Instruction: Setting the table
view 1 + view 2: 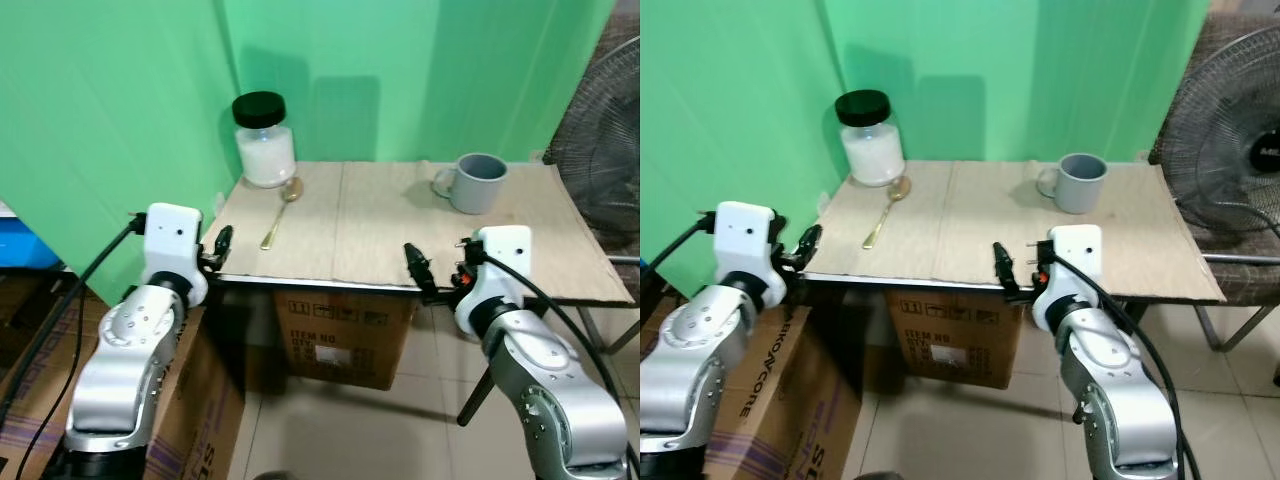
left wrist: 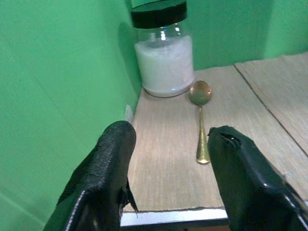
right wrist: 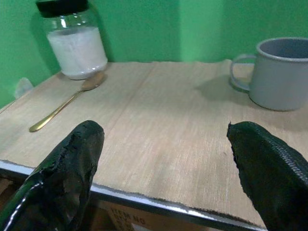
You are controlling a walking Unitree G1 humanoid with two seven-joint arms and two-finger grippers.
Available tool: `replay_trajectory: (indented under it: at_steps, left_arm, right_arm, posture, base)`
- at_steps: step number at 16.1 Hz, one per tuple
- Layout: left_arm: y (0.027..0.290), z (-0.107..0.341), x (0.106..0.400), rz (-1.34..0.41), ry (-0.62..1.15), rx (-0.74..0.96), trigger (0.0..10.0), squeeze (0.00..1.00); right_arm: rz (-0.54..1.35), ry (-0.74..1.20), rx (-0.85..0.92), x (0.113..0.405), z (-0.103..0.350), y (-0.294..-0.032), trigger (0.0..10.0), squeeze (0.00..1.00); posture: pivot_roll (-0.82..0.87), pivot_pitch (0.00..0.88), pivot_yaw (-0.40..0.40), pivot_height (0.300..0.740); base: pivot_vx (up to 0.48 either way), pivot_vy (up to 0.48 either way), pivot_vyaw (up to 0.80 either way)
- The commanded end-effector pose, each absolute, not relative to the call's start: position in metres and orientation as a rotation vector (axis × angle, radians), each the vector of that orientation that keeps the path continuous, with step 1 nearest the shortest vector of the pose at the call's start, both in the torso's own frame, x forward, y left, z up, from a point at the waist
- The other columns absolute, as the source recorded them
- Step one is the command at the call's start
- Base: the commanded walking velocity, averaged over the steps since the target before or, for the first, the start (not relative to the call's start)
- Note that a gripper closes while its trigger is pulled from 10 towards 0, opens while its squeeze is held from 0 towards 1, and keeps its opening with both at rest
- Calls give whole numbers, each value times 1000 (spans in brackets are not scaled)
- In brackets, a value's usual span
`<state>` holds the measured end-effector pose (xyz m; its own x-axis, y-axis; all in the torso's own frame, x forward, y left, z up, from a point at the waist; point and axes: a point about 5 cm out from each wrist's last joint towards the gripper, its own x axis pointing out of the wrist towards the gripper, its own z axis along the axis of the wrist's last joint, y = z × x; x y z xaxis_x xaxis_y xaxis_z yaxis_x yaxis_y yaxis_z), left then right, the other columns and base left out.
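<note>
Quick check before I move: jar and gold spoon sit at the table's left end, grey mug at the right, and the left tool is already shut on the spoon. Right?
Not quite. The left tool is open and short of the spoon, as the left wrist view shows. The jar and spoon are at the left end of the table, the grey mug at the right.

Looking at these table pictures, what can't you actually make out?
- Mug: its inside bottom is hidden by its own wall in the eye views; the right wrist view's edge cuts off its far side.
- Jar: what the white contents are cannot be told; the left wrist view's edge cuts its lid.
- Cardboard box under the table: its finer print is too small to read.
- Fan: cut off by the picture's edge.
</note>
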<state>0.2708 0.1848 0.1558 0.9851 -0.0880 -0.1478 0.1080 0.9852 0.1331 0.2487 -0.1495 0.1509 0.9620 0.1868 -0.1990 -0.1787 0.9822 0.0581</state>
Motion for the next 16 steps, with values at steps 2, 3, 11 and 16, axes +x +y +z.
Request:
replay_trajectory:
  at_steps: [2,3,11,16]
  left_arm:
    - [178,157,272,-130,141,135,10000,1000]
    - [178,157,272,-120,141,143,10000,1000]
    - [174,158,271,-145,124,163,10000,827]
    - [176,159,271,-144,126,146,10000,1000]
  right_arm:
    - [170,198,44,249,153,-152,10000,0]
    - [167,200,46,249,153,-152,10000,0]
    - [214,223,15,248,150,-147,10000,0]
    - [230,218,19,251,151,-144,10000,0]
  posture:
    - [64,0,68,740]
    - [64,0,69,740]
    - [70,0,60,740]
    - [70,0,60,740]
  base:
    - [0,-388,0]
    - [0,0,0]
    - [0,0,0]
    - [330,0,739]
